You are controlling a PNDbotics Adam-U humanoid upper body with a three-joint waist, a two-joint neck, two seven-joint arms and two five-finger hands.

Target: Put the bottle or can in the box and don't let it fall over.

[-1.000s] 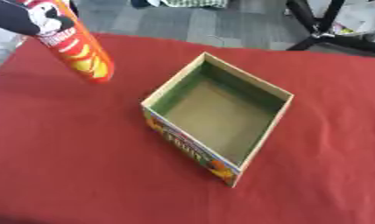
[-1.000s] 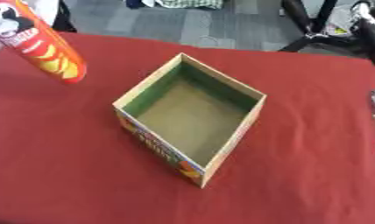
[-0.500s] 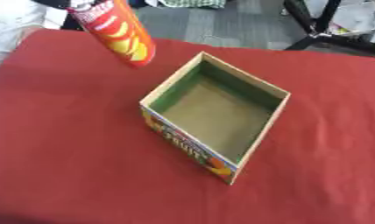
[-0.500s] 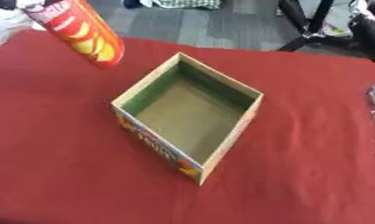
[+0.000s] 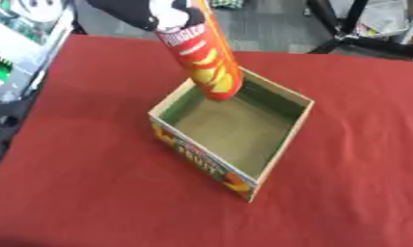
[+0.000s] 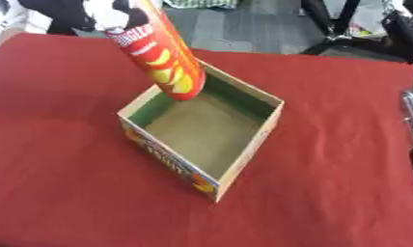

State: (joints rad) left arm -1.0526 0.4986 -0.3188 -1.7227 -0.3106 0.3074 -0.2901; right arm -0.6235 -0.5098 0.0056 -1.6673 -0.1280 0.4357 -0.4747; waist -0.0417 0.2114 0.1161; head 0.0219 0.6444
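Left eye view: left hand [image 5: 141,12] curled round top of crisp can [image 5: 201,55], can tilted, base just below hand over far-left corner of box [image 5: 277,157]; bring upright before lowering. Right eye view: same grip; right hand partly visible at right edge; set can flat mid-floor w/ walls clear, then let go.

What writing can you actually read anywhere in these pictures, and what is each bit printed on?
"FRUIT": colourful print on the outer front wall of the cardboard box, blurred, so this reading is likely but not certain.
White brand lettering on the red chip can held in the left hand: blurred, but looks like "PRINGLES".
Green and white items at the far left: any print is unreadable.
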